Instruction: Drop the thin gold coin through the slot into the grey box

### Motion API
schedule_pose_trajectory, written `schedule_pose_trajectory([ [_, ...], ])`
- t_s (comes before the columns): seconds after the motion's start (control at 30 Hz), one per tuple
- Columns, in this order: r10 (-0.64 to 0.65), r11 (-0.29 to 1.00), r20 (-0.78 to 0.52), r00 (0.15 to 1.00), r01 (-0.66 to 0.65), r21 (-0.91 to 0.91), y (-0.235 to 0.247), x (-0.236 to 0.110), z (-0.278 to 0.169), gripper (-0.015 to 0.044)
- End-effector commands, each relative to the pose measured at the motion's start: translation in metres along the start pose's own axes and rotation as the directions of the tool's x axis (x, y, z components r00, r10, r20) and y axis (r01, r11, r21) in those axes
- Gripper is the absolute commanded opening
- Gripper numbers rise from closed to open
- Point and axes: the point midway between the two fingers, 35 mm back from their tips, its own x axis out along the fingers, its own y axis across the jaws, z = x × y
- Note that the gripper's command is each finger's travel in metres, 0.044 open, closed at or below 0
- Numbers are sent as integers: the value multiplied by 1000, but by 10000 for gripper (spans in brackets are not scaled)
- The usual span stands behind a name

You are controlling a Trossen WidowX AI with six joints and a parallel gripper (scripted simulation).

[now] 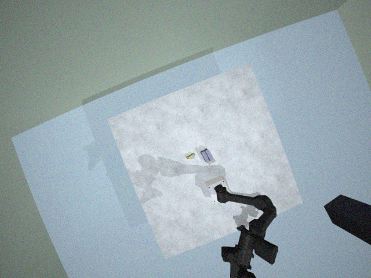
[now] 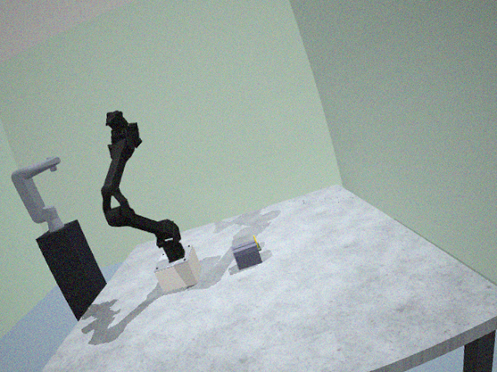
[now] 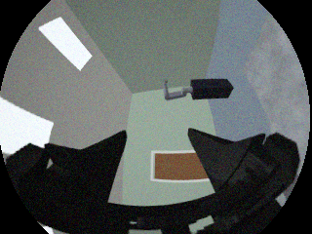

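- The claw [image 3: 159,150] stands wide open with nothing between its fingers; in the wrist view the two dark fingers frame only a green wall and a brown panel [image 3: 181,167].
- The black arm [image 2: 118,180] rises from a pale block base [image 2: 178,275] on the counter [image 2: 321,296] and folds upward, so the claw sits high above the counter, well apart from the coin and the box.
- The gold coin [image 2: 256,241] stands on edge in its dark-green holder [image 1: 189,156], near the middle of the counter in the top view.
- In the exterior view the coin shows just behind the far right corner of the grey box [image 2: 246,254], which hides the holder there.
- The grey box stands just beside the holder, between it and the counter's right edge in the top view; the slot [image 1: 206,155] runs along its lid as a dark line.
- The block base sits near the box, toward the counter edge where the arm reaches in.
- A grey stand arm [image 2: 35,190] on a black pedestal [image 2: 70,269] stands off the counter, beyond its left corner in the exterior view.
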Motion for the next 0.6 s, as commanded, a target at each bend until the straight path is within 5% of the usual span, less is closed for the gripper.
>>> schedule_pose_trajectory([
  [0.0, 0, 1000, 8, 1000, 0, 3, 0, 1, 3, 374],
  [0.27, -37, 988, 351, 936, -17, 150, -14, 3, 125, 164],
  [0.57, -153, 959, 683, 714, -61, 278, -51, -41, 250, 161],
])
